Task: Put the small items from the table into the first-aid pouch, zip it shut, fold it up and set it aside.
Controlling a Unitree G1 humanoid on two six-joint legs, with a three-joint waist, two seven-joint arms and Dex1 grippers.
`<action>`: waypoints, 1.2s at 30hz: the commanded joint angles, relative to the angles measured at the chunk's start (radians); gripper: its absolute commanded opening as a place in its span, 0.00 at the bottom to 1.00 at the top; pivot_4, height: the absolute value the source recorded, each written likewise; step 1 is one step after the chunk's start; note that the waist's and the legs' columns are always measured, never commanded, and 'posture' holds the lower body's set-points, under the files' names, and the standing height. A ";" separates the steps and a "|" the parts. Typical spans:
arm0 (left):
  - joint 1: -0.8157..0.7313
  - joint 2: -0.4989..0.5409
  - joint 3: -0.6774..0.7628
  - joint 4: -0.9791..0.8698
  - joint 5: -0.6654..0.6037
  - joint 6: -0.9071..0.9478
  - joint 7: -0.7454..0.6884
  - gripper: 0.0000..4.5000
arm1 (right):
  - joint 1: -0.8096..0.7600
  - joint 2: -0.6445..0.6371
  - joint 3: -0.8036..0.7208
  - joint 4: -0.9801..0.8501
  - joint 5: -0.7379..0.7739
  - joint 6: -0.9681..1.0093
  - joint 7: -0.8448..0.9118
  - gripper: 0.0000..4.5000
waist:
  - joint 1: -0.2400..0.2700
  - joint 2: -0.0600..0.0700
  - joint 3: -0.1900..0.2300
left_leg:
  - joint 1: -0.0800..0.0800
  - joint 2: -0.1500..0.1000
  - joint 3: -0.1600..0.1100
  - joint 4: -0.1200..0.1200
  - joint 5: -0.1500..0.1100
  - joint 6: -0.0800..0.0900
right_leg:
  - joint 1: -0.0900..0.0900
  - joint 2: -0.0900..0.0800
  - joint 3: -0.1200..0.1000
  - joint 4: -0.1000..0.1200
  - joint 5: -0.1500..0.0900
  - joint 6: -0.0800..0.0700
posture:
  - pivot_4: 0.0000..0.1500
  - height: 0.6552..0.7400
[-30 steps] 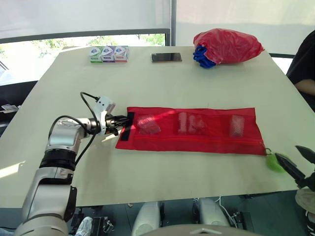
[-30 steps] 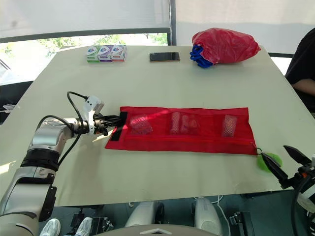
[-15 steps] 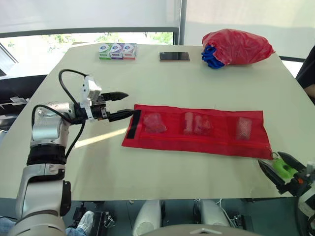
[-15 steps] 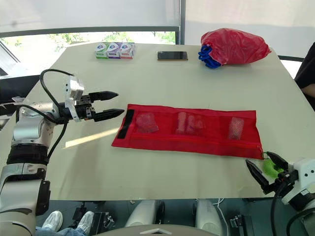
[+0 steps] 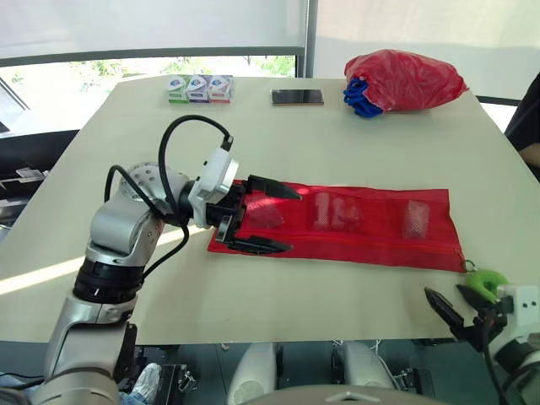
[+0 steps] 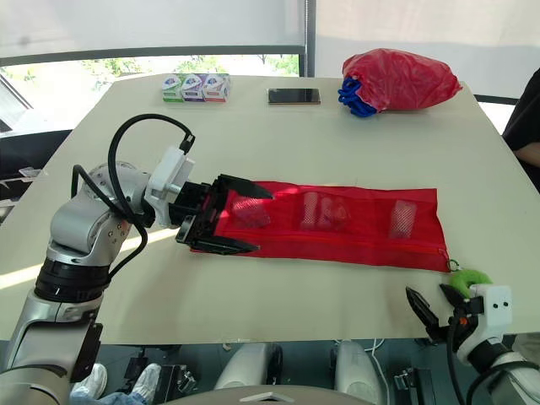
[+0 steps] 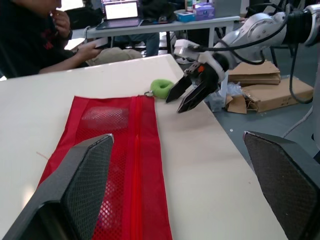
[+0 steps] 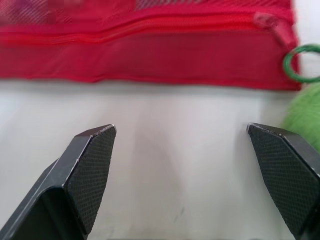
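Red mesh first-aid pouch [image 5: 363, 226] lies flat on the pale table [image 5: 337, 126], with small items showing in its pockets. Since half a second ago the left gripper [image 5: 291, 221] has swung in from beside the pouch. Its jaws are wide and empty, straddling the left end, elbow bent inward. Right gripper [image 5: 460, 305] is open and empty, just short of the fuzzy green zip pull [image 5: 483, 278]. Folding looks next.

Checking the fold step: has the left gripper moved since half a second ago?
Yes. The left gripper has come rightward over the left end of the red pouch, fingers open.
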 commanded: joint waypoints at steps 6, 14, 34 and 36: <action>-0.036 -0.009 0.003 -0.028 -0.034 0.008 -0.004 0.98 | -0.109 0.054 -0.007 0.023 -0.053 0.014 -0.178 1.00 | 0.001 0.000 0.000 | 0.000 0.000 0.000 0.000 0.000 0.000 | 0.000 0.000 0.000 0.000 0.000 0.000 | 1.00 1.00; -0.029 -0.018 -0.003 -0.036 -0.031 0.006 0.005 0.98 | -0.180 0.070 -0.025 0.037 0.007 0.059 -0.209 1.00 | 0.001 0.000 0.000 | 0.000 -0.001 0.000 0.000 0.000 0.000 | 0.000 0.000 0.000 0.000 0.000 0.000 | 1.00 1.00; -0.030 -0.030 -0.019 -0.042 -0.022 0.004 0.038 1.00 | -0.198 -0.004 0.014 0.132 0.018 0.099 -0.134 0.10 | -0.022 -0.005 -0.003 | 0.001 0.001 0.000 0.000 0.000 0.000 | 0.000 0.003 0.000 0.000 0.000 0.000 | 1.00 1.00; -0.035 -0.034 -0.022 -0.036 -0.021 0.005 0.041 1.00 | -0.191 -0.006 -0.005 0.126 0.032 0.091 -0.126 0.01 | -0.021 -0.005 -0.003 | 0.001 0.001 0.000 0.000 0.000 0.000 | 0.000 0.003 0.000 0.000 0.000 0.000 | 1.00 1.00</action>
